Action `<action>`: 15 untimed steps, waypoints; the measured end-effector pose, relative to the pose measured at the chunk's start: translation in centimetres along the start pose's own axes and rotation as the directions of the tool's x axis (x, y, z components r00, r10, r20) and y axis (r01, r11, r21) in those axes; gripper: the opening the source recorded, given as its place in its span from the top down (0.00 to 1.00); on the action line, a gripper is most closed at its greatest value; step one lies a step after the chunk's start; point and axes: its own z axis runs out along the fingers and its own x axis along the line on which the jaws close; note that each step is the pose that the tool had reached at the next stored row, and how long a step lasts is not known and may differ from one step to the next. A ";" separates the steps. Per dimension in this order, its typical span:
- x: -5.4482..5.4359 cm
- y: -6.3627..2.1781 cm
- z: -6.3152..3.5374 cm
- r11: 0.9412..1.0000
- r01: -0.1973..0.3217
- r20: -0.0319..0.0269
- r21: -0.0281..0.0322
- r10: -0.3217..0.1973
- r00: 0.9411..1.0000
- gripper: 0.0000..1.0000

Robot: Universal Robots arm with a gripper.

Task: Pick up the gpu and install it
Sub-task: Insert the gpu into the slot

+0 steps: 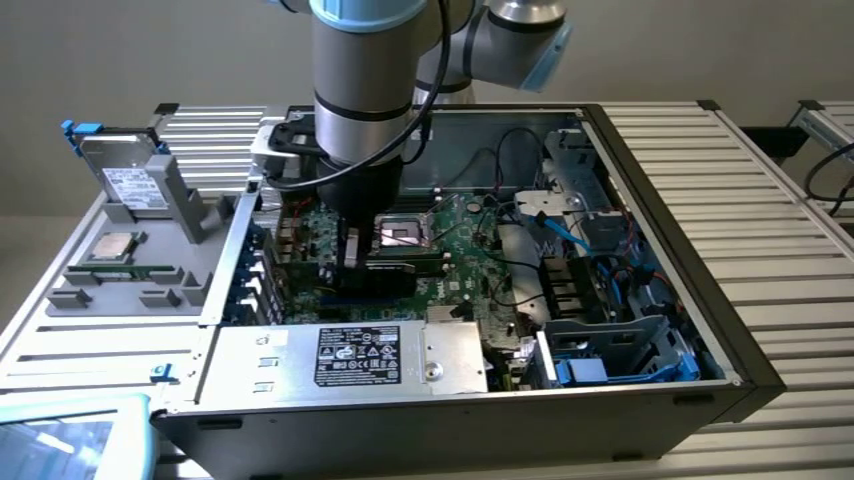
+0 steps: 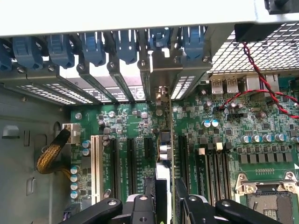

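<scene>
Install step, pick already done. The arm [image 1: 367,100] reaches down inside the open PC case [image 1: 667,200], and the jaws are closed on the gpu [image 2: 164,154], pinching it from both faces. The card stands on edge between them, over the motherboard [image 2: 135,121]. In the exterior view I see the gpu [image 1: 350,250] under the wrist, just beside the CPU socket [image 1: 400,232].

From the jaws, the card runs straight ahead toward the rear wall of the case. Its far end sits close to the row of bracket openings with blue latches [image 2: 93,46]. Black expansion slots [image 2: 131,158] lie on either side of the jaws, parallel to the card. The card hides its own slot, so I cannot tell whether its lower edge is already in.

My judgement: mid-insertion, not confirmed seated. Seating calls for the card kept upright, its edge lined up along the slot, its metal end meeting one rear opening, and an even push straight down. The red and black wires [image 2: 261,88] are well off to the side of the jaws, no snag risk there.
</scene>
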 end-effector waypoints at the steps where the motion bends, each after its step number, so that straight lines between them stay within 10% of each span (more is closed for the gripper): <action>1: 0.0 0.00 -0.01 1.000 0.000 0.000 0.000 0.000 1.000 0.72; 15: 0.0 0.16 -0.32 1.000 0.000 0.000 -0.001 0.000 1.000 0.72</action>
